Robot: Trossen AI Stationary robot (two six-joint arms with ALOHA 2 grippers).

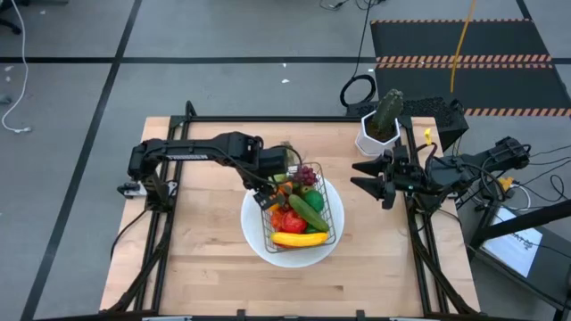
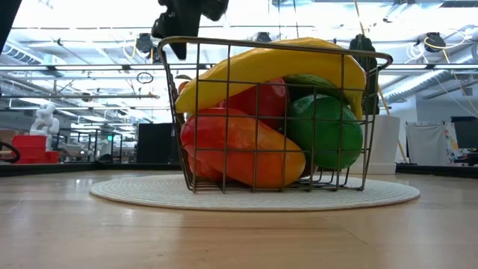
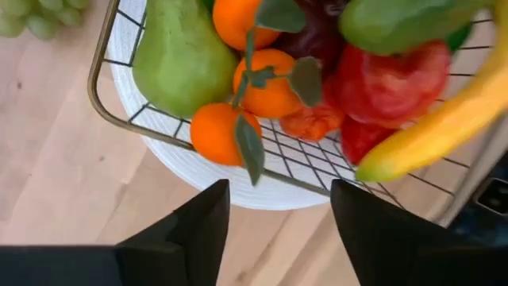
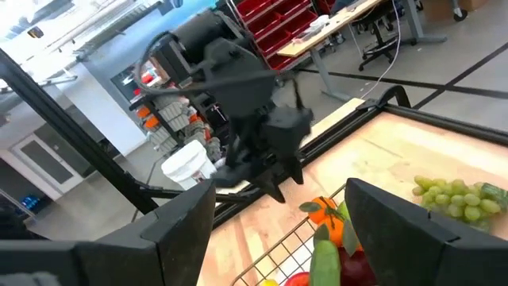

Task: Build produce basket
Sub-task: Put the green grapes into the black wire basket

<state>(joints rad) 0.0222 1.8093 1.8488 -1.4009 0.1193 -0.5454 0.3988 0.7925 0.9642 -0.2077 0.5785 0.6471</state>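
Note:
The dark wire basket (image 1: 335,214) stands on the round white plate (image 1: 254,230) at the table's middle. It holds a banana (image 1: 299,239), a cucumber (image 1: 308,212), a pear (image 3: 178,56), tangerines (image 3: 266,79), a red fruit (image 3: 389,79) and an orange pepper (image 2: 246,153). Green grapes (image 4: 448,195) lie on the table beside the basket. My left gripper (image 1: 265,198) is open and empty, above the basket's left rim; the left wrist view (image 3: 278,218) looks down on the tangerines. My right gripper (image 1: 359,176) is open and empty, right of the basket.
A white pot with a green cactus (image 1: 379,129) stands at the far right of the table, just behind my right gripper. The near half of the wooden table (image 1: 205,276) is bare around the plate.

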